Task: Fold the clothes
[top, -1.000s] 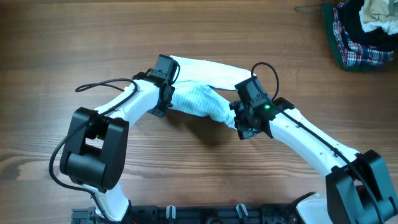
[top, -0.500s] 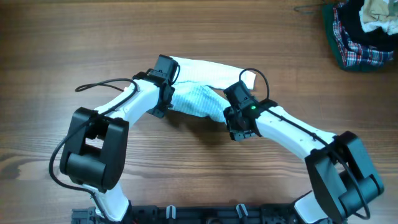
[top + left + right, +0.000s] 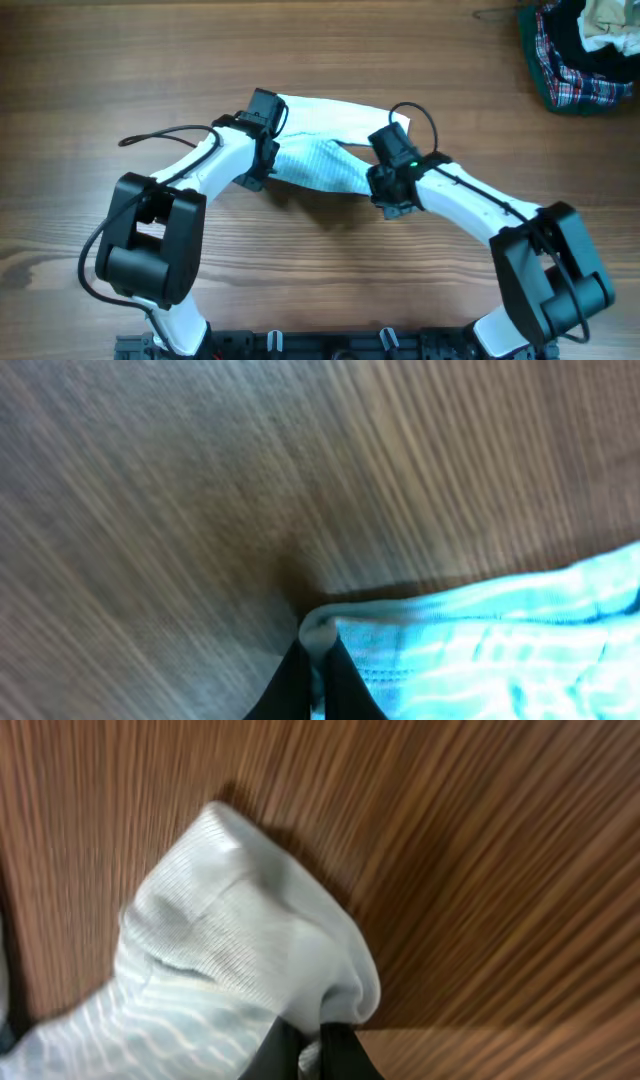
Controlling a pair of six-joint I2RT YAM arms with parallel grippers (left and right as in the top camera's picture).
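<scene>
Ok, count: 1 cloth, 2 grippers, 1 garment pile. The clothes (image 3: pixel 318 166) = single light-blue/white striped piece, mid-table (image 3: pixel 150 60), bunched btwn the two wrists, blue part lying over the white part behind it. At the left gripper (image 3: pixel 317 682), fingers are pressed together on a cloth edge, right down at the wood. At the right gripper (image 3: pixel 312 1050), fingers pinch a rounded white hem fold. The pile (image 3: pixel 580 50) of plaid/dark/cream garments sits in the far right corner, well apart. Both wrists cover the cloth ends in overhead view. Vs 0.5 s ago: right gripper is lower and now closed; left gripper unchanged.
</scene>
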